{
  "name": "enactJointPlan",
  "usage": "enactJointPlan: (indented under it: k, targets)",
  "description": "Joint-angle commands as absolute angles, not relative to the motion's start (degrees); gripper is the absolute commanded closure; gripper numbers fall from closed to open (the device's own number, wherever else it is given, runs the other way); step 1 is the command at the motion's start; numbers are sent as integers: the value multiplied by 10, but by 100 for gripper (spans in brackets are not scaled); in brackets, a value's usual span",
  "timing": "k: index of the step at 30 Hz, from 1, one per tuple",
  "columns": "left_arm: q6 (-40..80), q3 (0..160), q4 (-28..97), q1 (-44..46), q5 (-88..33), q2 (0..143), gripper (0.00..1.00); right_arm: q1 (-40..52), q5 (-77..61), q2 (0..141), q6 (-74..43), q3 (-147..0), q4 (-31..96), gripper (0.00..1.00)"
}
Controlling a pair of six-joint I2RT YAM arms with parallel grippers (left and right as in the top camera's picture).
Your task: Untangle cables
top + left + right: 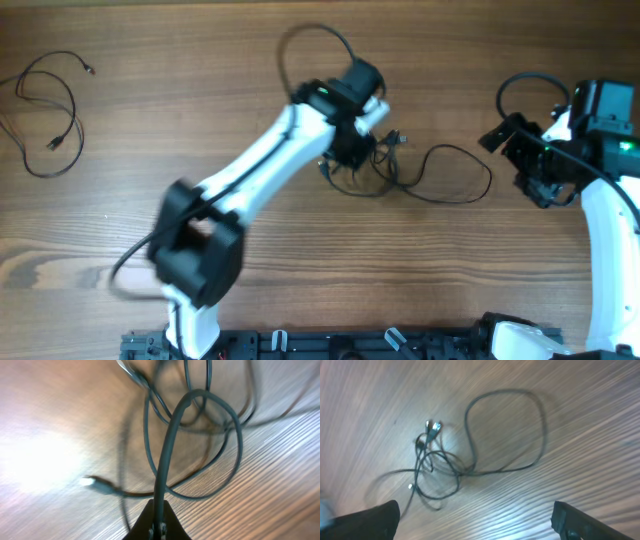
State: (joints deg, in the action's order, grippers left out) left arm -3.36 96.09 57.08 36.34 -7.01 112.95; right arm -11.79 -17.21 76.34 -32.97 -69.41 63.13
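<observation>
Table (120,200): wood grain, filling every view.
Clump (372,168): thin black cables tangled together at the centre of the overhead frame, partly under the tip of the left arm.
Loop (465,175): one wide strand that runs out of the clump toward the right of the overhead frame and lies flat on the wood.
Loose cable (45,110): a separate cord in the upper left of the overhead frame, well apart from the clump, lying in open curls with a small plug at each end.
Left arm (260,170): white, slanting from the lower centre-left of the overhead frame up to the clump.
Left gripper (159,521): clenched. Its fingers meet at the bottom centre of the left wrist view, with a cable pinched between them.
Strand (167,445): the pinched cable. It rises from the fingers toward the top of the frame, bends over and joins the other loops of the clump.
Plug (92,482): pale-tipped and blurred, left of centre in the left wrist view.
Right gripper (475,522): released, grasping nothing. Its fingers sit wide apart in the lower corners of the right wrist view. In the overhead frame it is at the right edge, near the loop but apart from it.
Clump in right wrist view (437,470): left of centre, with the loop opening toward the upper right.
Plug pair (434,426): silvery ends at the clump's top.
</observation>
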Motion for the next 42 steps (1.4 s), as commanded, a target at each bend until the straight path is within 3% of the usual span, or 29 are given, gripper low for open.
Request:
enactJointPlan:
  k: [1, 8, 16, 20, 27, 42]
  targets:
    - [29, 979, 566, 325, -61, 1039, 96, -100, -258, 769, -336, -641, 592, 0]
    - [143, 979, 566, 272, -61, 960, 96, -35, -303, 769, -336, -588, 527, 0]
    - [165, 979, 569, 231, -61, 929, 96, 56, -283, 769, -337, -585, 464, 0]
    - [234, 979, 575, 189, -61, 929, 96, 86, -252, 769, -425, -585, 456, 0]
    - [275, 979, 597, 147, -70, 929, 96, 96, -244, 769, -455, -585, 442, 0]
    - [275, 977, 630, 148, -133, 930, 96, 96, -244, 769, -499, -585, 448, 0]
